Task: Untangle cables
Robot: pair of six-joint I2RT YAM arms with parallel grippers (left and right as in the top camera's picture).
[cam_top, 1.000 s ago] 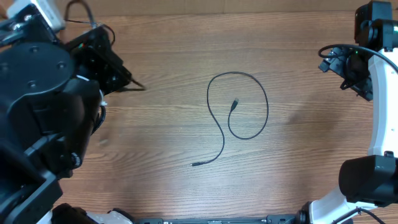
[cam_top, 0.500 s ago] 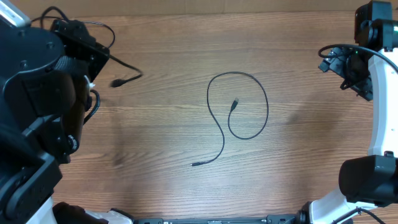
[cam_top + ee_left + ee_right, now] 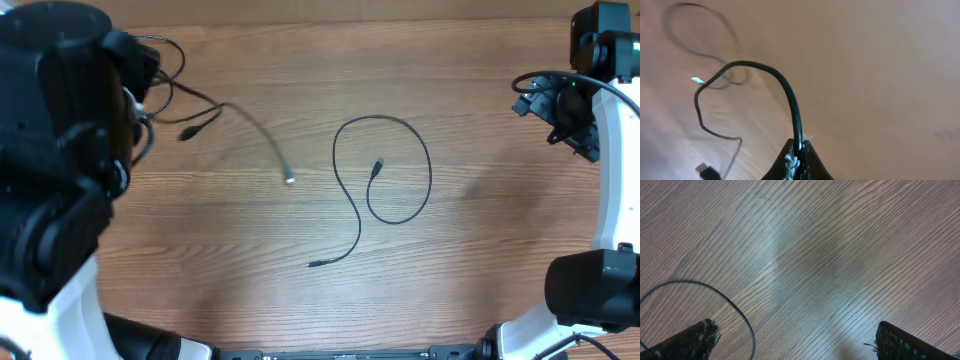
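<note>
My left gripper (image 3: 799, 156) was pinched shut on one black cable (image 3: 791, 102), held up at the far left of the table (image 3: 480, 290). The cable's loose end trailed, blurred, toward the middle. The risk, as I judged it, was that this free tail could drop across the looped cable (image 3: 381, 118) lying flat at the centre and snarl the two. It could also slip from so thin a pinch. My right gripper (image 3: 796, 337) hung wide open and empty at the right, well apart from the loop.

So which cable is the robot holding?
The silver-tipped cable on the left, pinched in the left gripper; the looped cable mid-table lies free.
</note>
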